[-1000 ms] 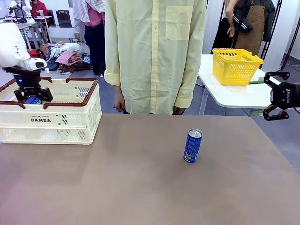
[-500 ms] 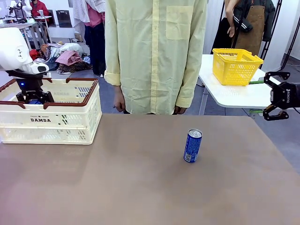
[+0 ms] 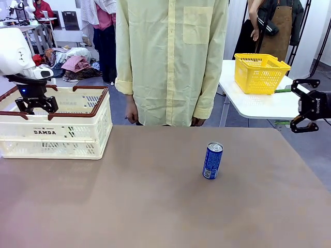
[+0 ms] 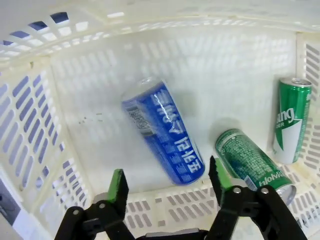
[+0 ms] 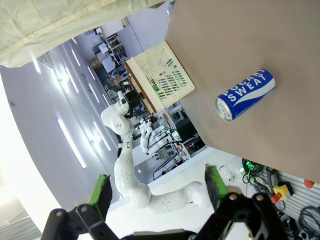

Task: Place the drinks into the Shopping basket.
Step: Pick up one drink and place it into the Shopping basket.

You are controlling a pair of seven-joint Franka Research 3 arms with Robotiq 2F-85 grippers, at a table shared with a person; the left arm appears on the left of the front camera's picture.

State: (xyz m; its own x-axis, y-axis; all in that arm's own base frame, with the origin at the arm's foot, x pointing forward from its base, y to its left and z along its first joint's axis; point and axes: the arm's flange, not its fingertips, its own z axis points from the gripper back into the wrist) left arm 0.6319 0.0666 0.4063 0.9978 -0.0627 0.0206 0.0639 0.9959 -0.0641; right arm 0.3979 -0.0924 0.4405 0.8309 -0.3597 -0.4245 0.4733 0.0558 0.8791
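1. Lone blue can [image 3: 212,160] stood upright mid-tabletop [image 3: 155,206]. Probably light, stiff but dentable, with slick metal sides; best taken across the mid-body.
2. Right gripper [image 3: 302,106] hung off the tabletop's right edge, jaws wide, empty.
3. Left gripper [image 3: 35,105] hovered over the basket [image 3: 57,135], jaws apart, gripping nothing. Inside were another blue can [image 4: 164,132], a lying green can [image 4: 252,162] and a corner green can [image 4: 291,120].

Blue can [image 5: 245,95] on brown table [image 5: 280,40], beyond the wide-spread tool [image 5: 156,176]

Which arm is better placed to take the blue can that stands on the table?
Right: its open tool hangs on the blue can's side; the left tool is over the Shopping basket.
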